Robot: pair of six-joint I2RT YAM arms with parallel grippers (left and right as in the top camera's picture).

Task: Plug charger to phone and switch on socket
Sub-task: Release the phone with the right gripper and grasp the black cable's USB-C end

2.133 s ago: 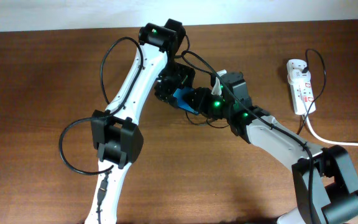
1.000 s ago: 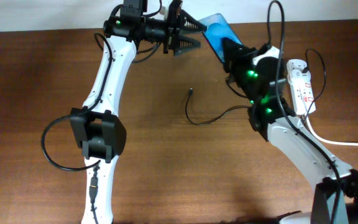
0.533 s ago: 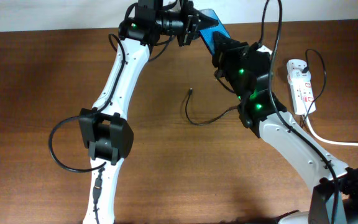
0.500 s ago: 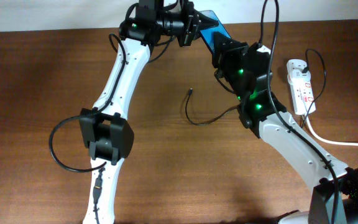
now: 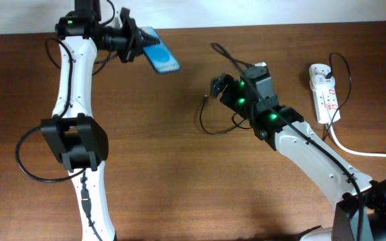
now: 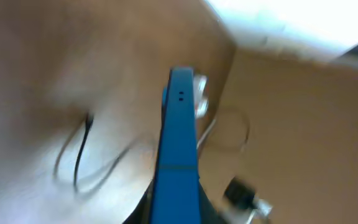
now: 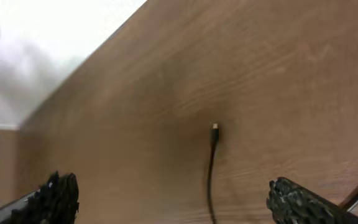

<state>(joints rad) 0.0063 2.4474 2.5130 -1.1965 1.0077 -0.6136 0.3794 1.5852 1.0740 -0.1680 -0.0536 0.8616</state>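
My left gripper [image 5: 137,45] is shut on the phone [image 5: 160,57], holding it in the air over the table's far left. The phone's blue screen faces up in the overhead view. In the blurred left wrist view the phone [image 6: 179,149] runs edge-on up from between the jaws. The charger [image 5: 214,127] lies in a loop mid-table, its small black plug [image 5: 206,99] free on the wood. My right gripper [image 5: 218,87] hangs open just right of that plug, holding nothing. In the right wrist view the plug [image 7: 214,131] lies ahead, between the spread fingertips [image 7: 59,194]. The white socket [image 5: 324,92] lies at the right.
A thick white cord [image 5: 362,151] runs from the socket off the right edge. The charger's black lead arcs over the socket's top [image 5: 341,67]. The table's back edge [image 5: 280,25] meets a white wall just behind both grippers.
The phone went from my right gripper to my left, which shut on it and swung it left. My right gripper opened and moved to the charger's plug.
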